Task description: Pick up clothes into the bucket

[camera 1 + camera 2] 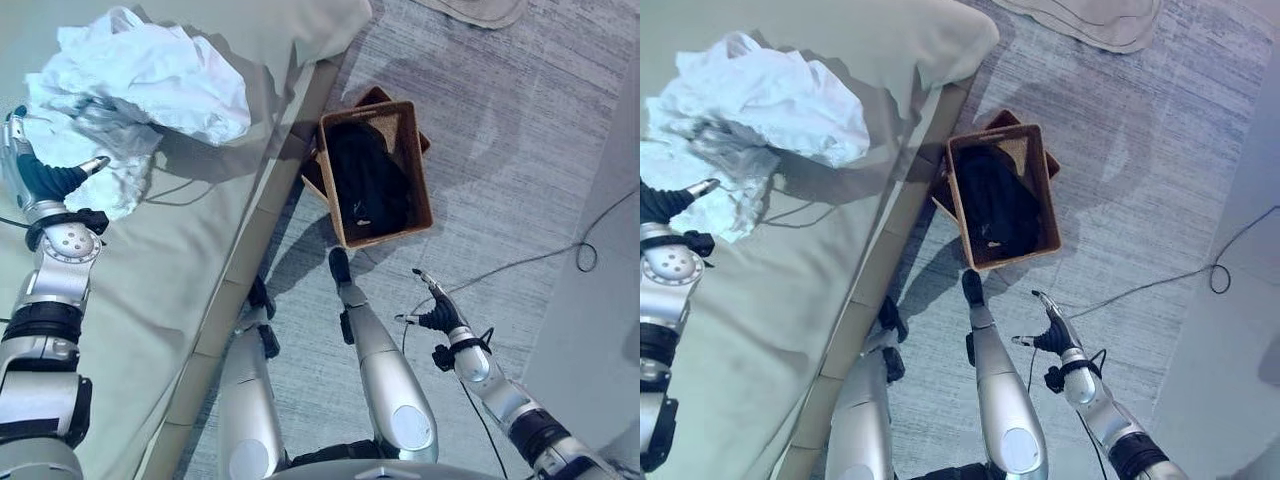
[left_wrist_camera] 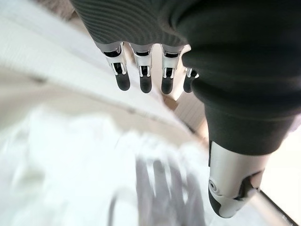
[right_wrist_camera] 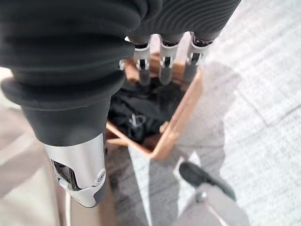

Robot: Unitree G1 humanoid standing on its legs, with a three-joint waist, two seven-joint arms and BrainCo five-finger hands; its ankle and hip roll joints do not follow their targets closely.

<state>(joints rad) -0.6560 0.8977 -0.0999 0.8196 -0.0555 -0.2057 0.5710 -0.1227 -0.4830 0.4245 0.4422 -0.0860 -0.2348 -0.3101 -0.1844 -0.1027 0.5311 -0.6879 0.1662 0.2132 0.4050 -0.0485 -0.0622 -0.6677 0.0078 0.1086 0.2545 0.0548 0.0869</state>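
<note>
My left hand [image 2: 155,70], fingers straight, empty, above white crumpled clothes [image 1: 140,80] on bed [image 1: 190,260] | right hand [image 1: 437,312] relaxed, empty | dark garment [image 1: 368,180] fills wicker basket [image 1: 420,165] | scoop deep, gather all folds.

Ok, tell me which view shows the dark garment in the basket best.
The left eye view: it looks straight down into the basket, showing the whole dark garment inside. The right eye view shows nearly the same. In the right wrist view the right hand partly covers it. The left wrist view faces the white clothes.
</note>
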